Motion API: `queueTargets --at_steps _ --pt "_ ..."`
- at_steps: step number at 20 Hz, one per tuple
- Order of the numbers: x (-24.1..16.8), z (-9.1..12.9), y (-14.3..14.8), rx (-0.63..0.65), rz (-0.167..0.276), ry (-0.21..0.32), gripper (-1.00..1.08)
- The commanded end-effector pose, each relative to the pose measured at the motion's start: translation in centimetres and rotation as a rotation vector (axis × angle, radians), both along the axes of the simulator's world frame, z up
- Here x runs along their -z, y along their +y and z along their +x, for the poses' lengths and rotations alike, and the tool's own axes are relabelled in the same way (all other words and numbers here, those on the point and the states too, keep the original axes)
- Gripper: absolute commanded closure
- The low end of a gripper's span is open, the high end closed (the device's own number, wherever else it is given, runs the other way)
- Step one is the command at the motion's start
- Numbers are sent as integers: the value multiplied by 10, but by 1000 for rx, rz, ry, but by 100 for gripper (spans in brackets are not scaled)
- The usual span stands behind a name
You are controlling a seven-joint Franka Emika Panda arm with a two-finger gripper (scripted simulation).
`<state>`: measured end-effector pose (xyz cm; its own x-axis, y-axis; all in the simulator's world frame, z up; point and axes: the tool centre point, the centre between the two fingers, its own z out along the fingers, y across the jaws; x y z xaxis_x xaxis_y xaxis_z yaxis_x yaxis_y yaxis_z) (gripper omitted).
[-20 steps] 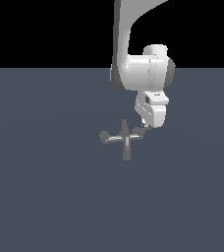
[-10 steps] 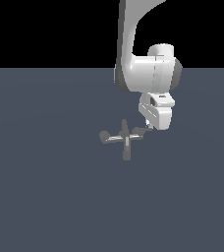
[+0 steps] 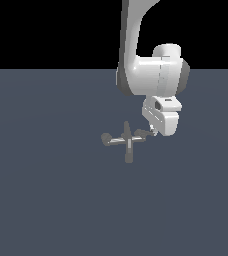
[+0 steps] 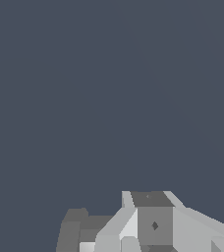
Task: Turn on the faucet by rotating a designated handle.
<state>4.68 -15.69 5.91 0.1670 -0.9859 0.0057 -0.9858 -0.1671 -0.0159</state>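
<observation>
Whether the white gripper's fingers [image 3: 152,132] are parted or clenched cannot be told; they sit at the thin grey tab-ended handle [image 3: 145,134] on the exterior view's right of the small dark grey cross-shaped faucet [image 3: 127,141], which stands mid-way on the slate-blue counter [image 3: 46,190]. Pushing off-centre could let the fingers slip past the tab.

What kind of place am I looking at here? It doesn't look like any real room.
Most likely a computer simulation, not a real room: the floor is a flat, featureless grey-blue plane under a black void. Only a white robot arm with its tool and a small grey faucet are there.
</observation>
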Motion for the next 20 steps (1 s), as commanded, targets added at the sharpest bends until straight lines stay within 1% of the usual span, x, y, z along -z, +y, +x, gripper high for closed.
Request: queueTargets --at_steps 1,11,12,13,20 --pt "-2 -5 2 2 0 1 108" --pt "-2 -35 20 4 3 15 108" --pt "-2 -35 20 4 3 15 108" --pt "-2 -34 2 28 -6 12 108" --pt "-2 -38 50 8 2 16 108"
